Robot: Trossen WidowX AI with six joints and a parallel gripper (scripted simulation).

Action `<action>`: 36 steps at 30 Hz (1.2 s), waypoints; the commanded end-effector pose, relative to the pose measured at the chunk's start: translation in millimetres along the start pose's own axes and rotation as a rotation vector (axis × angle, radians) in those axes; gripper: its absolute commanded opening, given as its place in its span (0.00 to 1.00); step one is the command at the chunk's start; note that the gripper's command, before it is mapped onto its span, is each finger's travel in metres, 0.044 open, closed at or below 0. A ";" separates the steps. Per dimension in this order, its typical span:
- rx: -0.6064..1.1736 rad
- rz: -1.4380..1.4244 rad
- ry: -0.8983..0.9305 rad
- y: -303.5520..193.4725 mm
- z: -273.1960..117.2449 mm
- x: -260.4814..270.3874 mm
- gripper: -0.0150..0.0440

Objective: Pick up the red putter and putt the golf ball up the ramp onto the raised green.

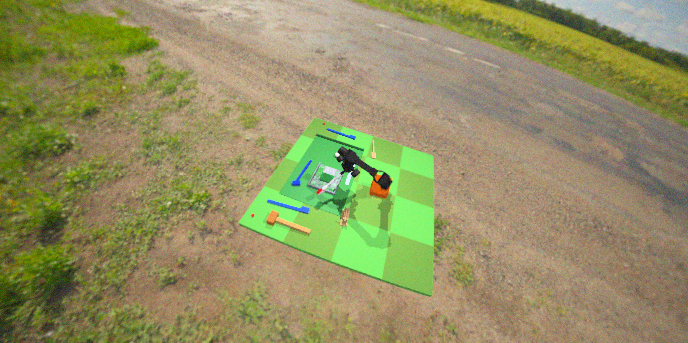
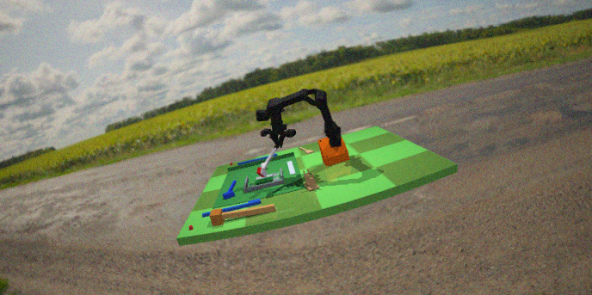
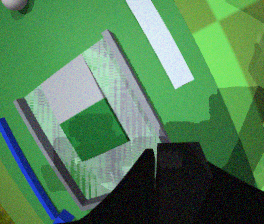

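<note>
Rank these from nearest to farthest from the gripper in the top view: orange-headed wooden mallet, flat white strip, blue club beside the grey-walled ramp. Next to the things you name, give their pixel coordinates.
1. Flat white strip (image 1: 348,178) (image 2: 291,168) (image 3: 163,47): just beside the gripper (image 1: 343,172) (image 2: 279,146) (image 3: 155,150).
2. Blue club (image 1: 303,172) (image 2: 232,187) (image 3: 28,167): left, past the ramp (image 1: 314,174) (image 2: 281,175) (image 3: 53,152).
3. Wooden mallet (image 1: 287,224) (image 2: 243,212): lower left.

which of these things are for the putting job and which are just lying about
For the job:
- red putter, in the fingers
- golf ball
- ramp
- raised green

Just lying about:
- three blue sticks
- mallet
- two small wooden things
</note>
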State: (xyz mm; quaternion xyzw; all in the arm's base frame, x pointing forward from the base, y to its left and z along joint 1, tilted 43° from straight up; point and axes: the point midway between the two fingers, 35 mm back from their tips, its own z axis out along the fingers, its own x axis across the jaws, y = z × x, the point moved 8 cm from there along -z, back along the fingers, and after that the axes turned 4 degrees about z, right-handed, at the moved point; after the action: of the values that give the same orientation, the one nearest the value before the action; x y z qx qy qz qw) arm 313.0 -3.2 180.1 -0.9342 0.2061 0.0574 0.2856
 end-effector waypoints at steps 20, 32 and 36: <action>-0.119 0.693 0.069 178.5 25.8 73.6 0.25; -0.172 1.050 0.068 278.3 50.3 70.2 0.25; -0.175 1.070 0.067 283.8 52.0 69.1 0.25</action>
State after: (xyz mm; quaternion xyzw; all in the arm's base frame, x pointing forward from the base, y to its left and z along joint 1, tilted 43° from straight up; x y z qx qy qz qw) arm 260.3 -205.6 -18.5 -0.7301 0.6438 0.1845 0.1359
